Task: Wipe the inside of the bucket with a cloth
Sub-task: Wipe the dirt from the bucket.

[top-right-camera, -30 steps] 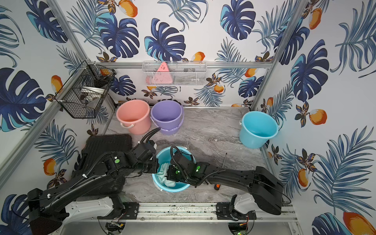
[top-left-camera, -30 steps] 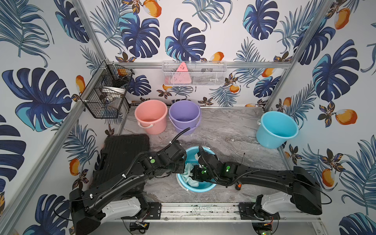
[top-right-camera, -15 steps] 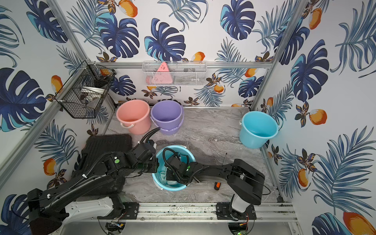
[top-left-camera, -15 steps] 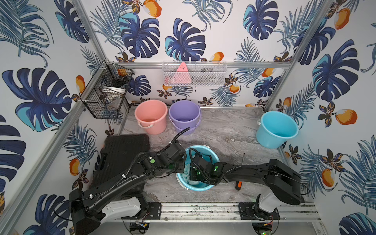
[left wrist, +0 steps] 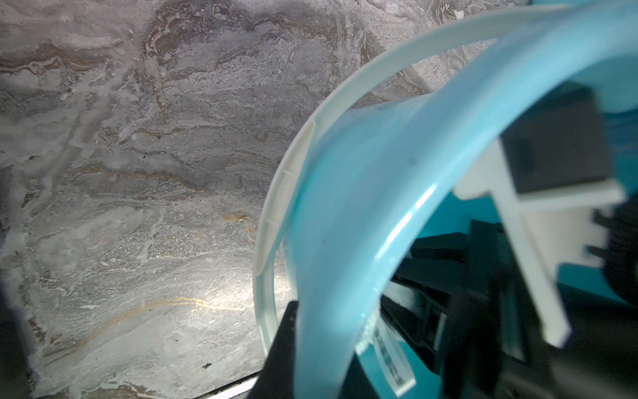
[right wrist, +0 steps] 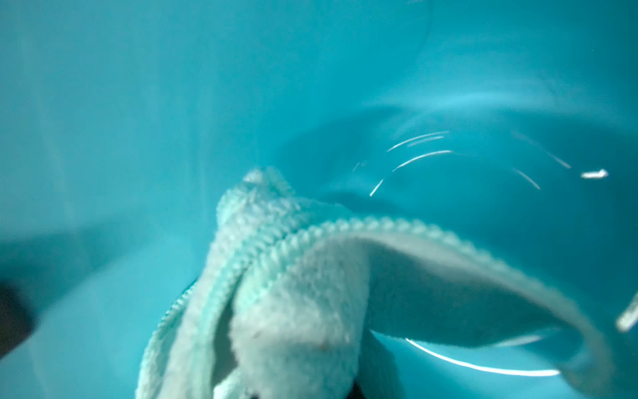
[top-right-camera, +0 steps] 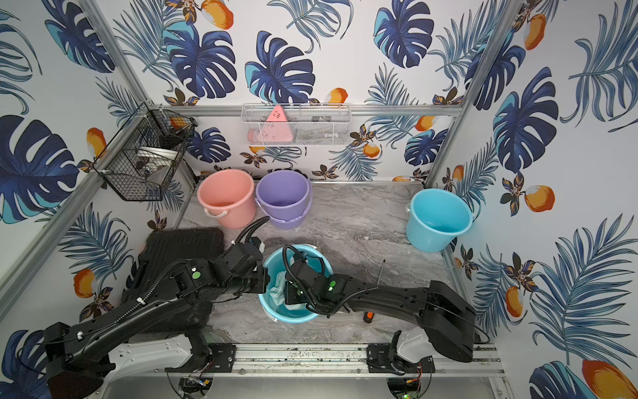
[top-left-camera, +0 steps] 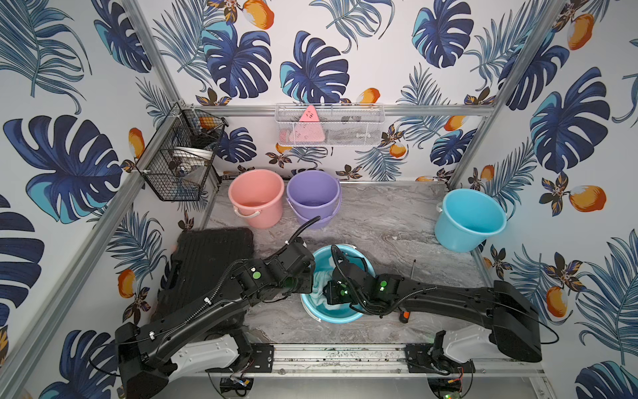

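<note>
**Right gripper (top-left-camera: 326, 293) pinches the cloth (top-left-camera: 319, 278) inside the teal bucket (top-left-camera: 340, 312); left gripper (top-left-camera: 308, 286) clamps its rim**

The right gripper (top-right-camera: 288, 293) reaches down into the teal bucket (top-right-camera: 293, 316) from its 3 o'clock side. Its jaws are pressed together on a bunched fold of the pale mint cloth (top-right-camera: 278, 286). Fabric buries the fingertips in both top views. In the right wrist view the cloth (right wrist: 303, 293) spills out from the gripper against the glossy inner wall (right wrist: 138, 103). It lies crumpled against the inside between about 7 and 10 o'clock.

The left gripper is closed on the bucket wall (left wrist: 345, 207) at 9 o'clock. In the left wrist view one black finger (left wrist: 281, 345) sits outside the wall. The inner finger is lost among other dark shapes. The white handle (left wrist: 272, 221) hangs down around the outside. The bucket stands upright at 6 o'clock on the grey marbled worktop (top-left-camera: 379, 221).

Outward from the bucket:
- A black case (top-left-camera: 207, 262) lies at 9 o'clock.
- A pink bucket (top-left-camera: 255, 197) stands at 11 o'clock and a purple bucket (top-left-camera: 312, 193) at 12, just beside each other near the back wall.
- A light blue bucket (top-left-camera: 469, 221) stands at 2 o'clock by the right wall.
- A screwdriver (top-left-camera: 404, 315) with an orange handle lies at 3 o'clock, partly under the right arm.
- A black wire basket (top-left-camera: 176, 172) hangs on the left wall.
- A white mesh basket (top-left-camera: 362, 127) on the back wall holds a pink triangular piece (top-left-camera: 307, 124).
</note>
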